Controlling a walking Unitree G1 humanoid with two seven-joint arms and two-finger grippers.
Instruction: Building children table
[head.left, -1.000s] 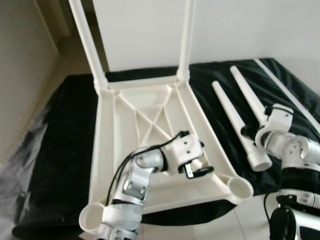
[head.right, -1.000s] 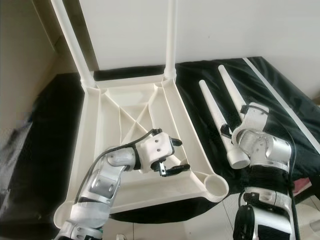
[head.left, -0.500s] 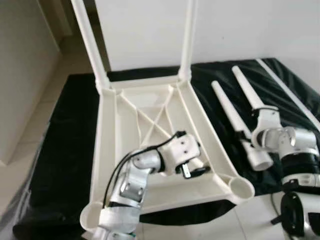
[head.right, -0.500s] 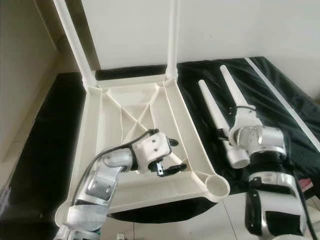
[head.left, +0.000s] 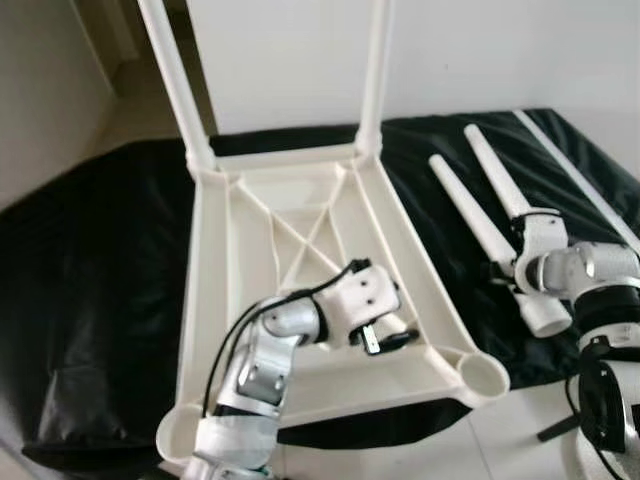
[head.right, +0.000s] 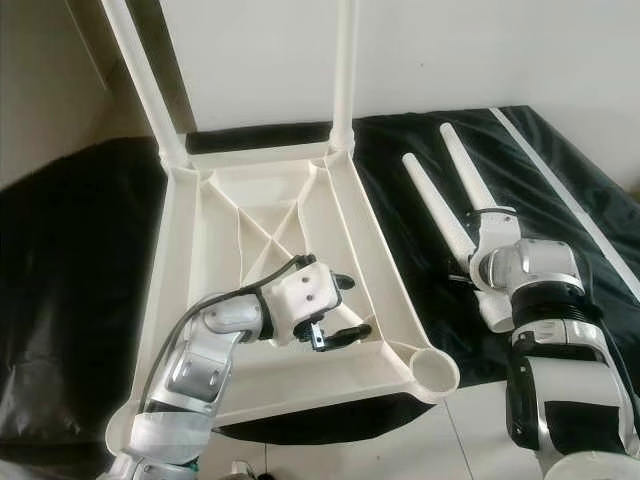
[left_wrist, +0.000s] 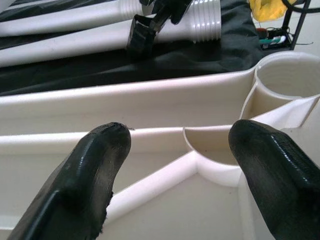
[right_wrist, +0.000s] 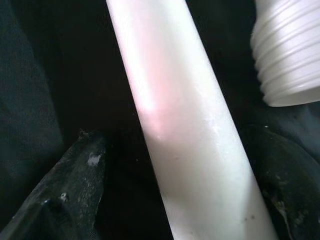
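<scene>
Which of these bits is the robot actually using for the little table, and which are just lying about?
For the job:
upturned white tabletop
two fitted legs
two loose legs
left gripper
right gripper

Lying about:
black sheet
yellow object
long white strip

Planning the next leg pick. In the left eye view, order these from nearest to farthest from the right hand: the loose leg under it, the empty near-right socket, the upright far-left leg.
1. Loose leg, lying on the black cloth between the right hand's fingers.
2. Empty socket, at the tabletop's near-right corner.
3. Upright leg, at the far-left corner.
</scene>
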